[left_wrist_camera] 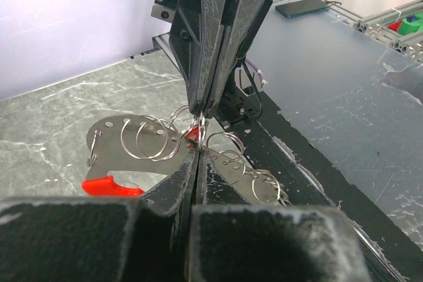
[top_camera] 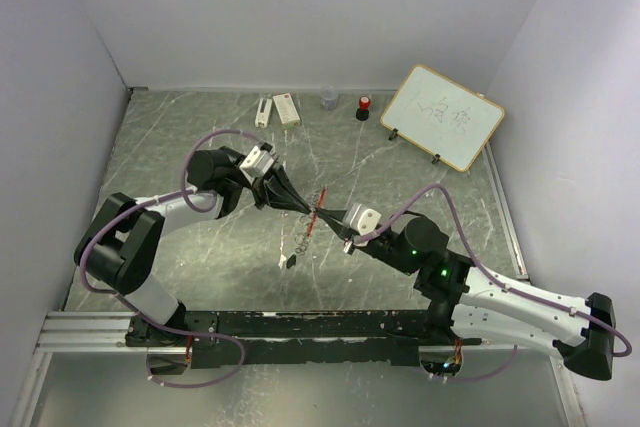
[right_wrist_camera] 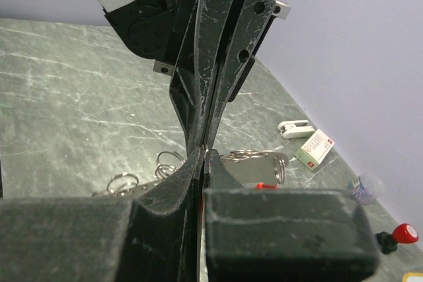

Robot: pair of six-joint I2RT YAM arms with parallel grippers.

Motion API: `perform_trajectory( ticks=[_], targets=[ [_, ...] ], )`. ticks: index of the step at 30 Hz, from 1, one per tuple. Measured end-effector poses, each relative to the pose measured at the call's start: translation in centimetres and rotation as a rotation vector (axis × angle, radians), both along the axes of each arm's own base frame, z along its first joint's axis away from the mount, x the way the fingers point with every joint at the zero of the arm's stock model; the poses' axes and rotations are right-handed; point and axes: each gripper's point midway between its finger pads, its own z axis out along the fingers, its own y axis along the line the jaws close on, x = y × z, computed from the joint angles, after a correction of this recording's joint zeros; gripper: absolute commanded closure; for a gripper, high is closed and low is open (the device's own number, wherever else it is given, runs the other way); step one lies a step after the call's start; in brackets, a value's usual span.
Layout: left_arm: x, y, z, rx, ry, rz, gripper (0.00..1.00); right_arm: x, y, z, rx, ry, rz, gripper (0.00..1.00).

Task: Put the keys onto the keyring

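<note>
Both grippers meet tip to tip above the table's middle. My left gripper (top_camera: 307,209) (left_wrist_camera: 196,151) is shut, and so is my right gripper (top_camera: 326,215) (right_wrist_camera: 205,156). Each pinches a thin wire loop of the keyring (left_wrist_camera: 135,138), whose curved grey piece (right_wrist_camera: 254,168) carries several silver rings. Its red fob (top_camera: 320,200) (left_wrist_camera: 109,187) sticks out beside the fingertips. A string of rings (top_camera: 303,239) runs along the grey piece, up in the air.
A small whiteboard (top_camera: 442,117) stands at the back right. Along the back lie a red-capped black cylinder (top_camera: 364,106), a clear little cup (top_camera: 329,97), a white box (top_camera: 286,108) and a white clip (top_camera: 263,111). Grey walls close in both sides.
</note>
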Motion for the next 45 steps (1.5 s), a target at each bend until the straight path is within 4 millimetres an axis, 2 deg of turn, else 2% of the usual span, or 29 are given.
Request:
perform_trajectory(
  ticks=[17, 36, 37, 38, 39, 40, 41, 45],
  targets=[
    [-0.2, -0.2, -0.4, 0.016, 0.025, -0.011, 0.93, 0.6, 0.0, 0.3, -0.009, -0.015, -0.027, 1.0],
    [-1.1, -0.5, -0.5, 0.027, 0.03, -0.043, 0.93, 1.2, 1.2, 0.4, 0.002, -0.032, -0.027, 1.0],
    [-1.1, -0.5, -0.5, 0.027, 0.03, -0.043, 0.9, 1.2, 1.2, 0.4, 0.005, -0.034, -0.027, 1.0],
    [-1.2, -0.5, -0.5, 0.027, 0.03, -0.044, 0.78, 1.2, 1.2, 0.6, 0.011, -0.038, -0.028, 1.0],
    [-1.2, -0.6, -0.5, 0.027, 0.03, -0.047, 0.51, 1.2, 1.2, 0.8, 0.017, -0.041, -0.028, 1.0],
    [-1.3, -0.6, -0.5, 0.026, 0.029, -0.049, 0.09, 1.2, 1.2, 0.9, 0.021, -0.045, -0.029, 1.0],
    [-1.4, -0.7, -0.5, 0.024, 0.024, -0.051, 0.0, 1.3, 1.2, 1.1, 0.025, -0.049, -0.03, 1.0],
    [-1.4, -0.7, -0.5, 0.025, 0.026, -0.052, 0.01, 1.4, 1.2, 1.5, 0.037, -0.064, -0.034, 1.0]
  ],
)
